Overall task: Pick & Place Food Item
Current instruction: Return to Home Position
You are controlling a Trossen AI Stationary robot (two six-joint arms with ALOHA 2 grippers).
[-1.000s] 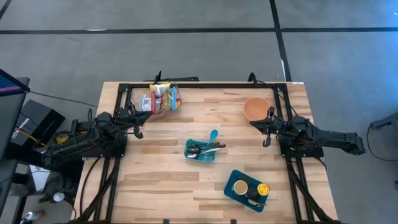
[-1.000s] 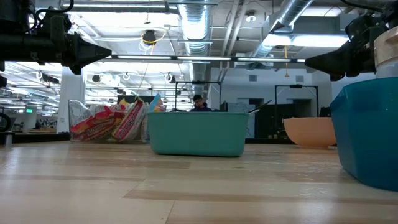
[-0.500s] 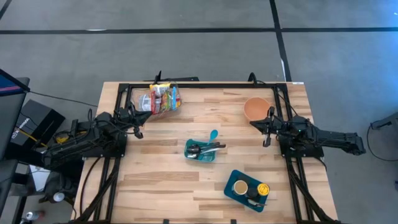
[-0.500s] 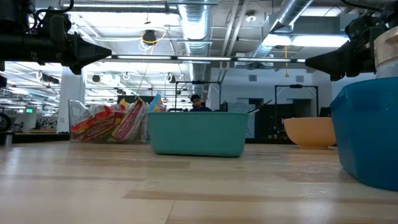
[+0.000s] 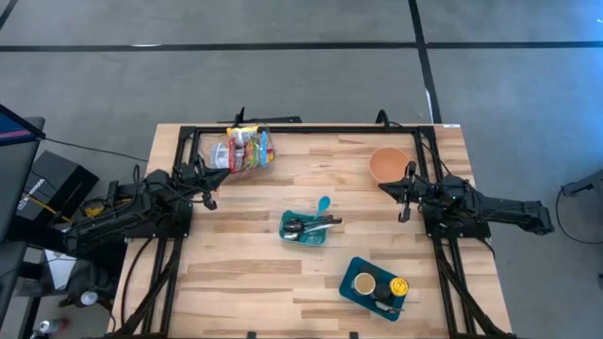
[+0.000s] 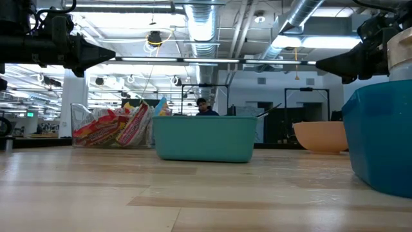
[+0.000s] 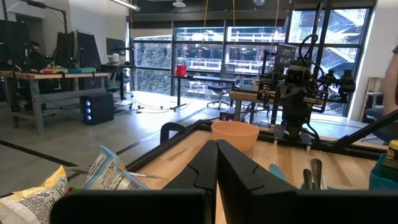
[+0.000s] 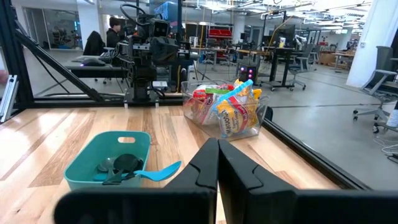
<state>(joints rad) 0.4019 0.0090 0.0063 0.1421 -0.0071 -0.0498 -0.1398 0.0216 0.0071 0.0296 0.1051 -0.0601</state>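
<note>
Blue bin [image 6: 381, 138] partly off low view

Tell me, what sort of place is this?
Most likely a robotics lab in an open workshop: a left arm and right arm flank a wooden table, bare ducts run overhead, and workbenches with computers stand beyond.

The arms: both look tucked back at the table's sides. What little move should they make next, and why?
Probably just hold at rest. The left gripper and right gripper are shut, empty, at the table's sides. Packs lie in the clear bin, utensils in the green bin, more items in the blue bin; only a bowl stands loose.
</note>
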